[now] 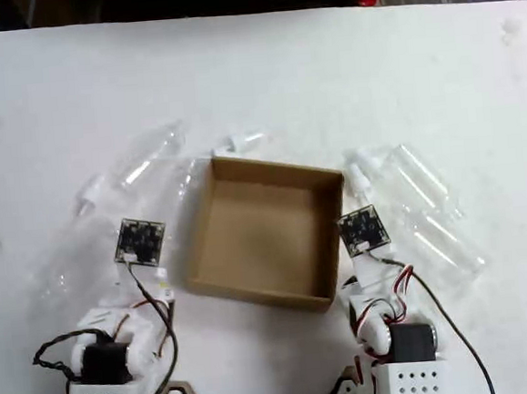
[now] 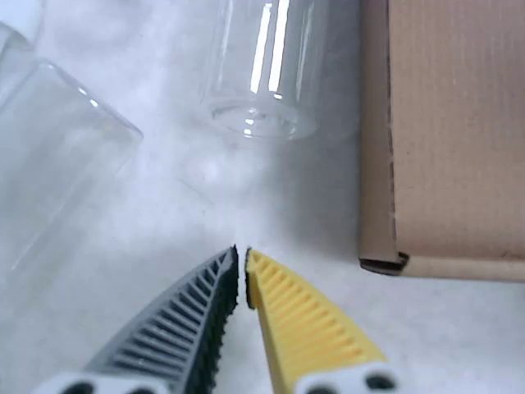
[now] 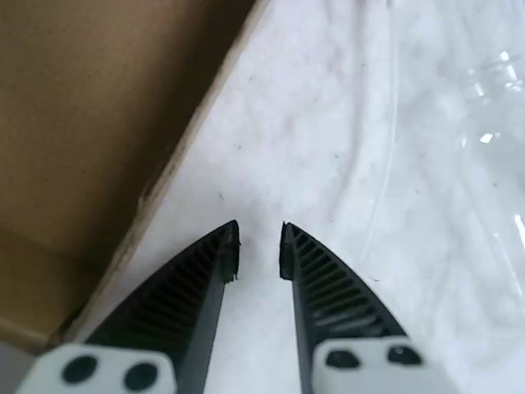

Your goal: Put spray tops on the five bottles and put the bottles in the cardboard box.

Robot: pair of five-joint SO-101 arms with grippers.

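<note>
From above: one open cardboard box (image 1: 275, 170) sits on the table (image 1: 253, 70). Two clear bottles (image 1: 422, 184) lie to its right, and there are more to its left, though their count is unclear.

Left wrist: the left gripper (image 2: 242, 267) has its tips nearly touching and grips nothing, with the box corner (image 2: 451, 123) beside it.

Right wrist: the right gripper (image 3: 258, 246) is slightly parted and holds nothing, alongside the box wall (image 3: 98, 107).

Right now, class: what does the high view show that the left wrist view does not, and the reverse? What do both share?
High view alone: the cardboard box with its empty inside, a spray top by its far edge, bottles on its right, both arms. Left wrist view alone: the left gripper, its grey and yellow fingers nearly touching at the tips. Both: the box's wall, clear bottles on its left, the white table.
</note>
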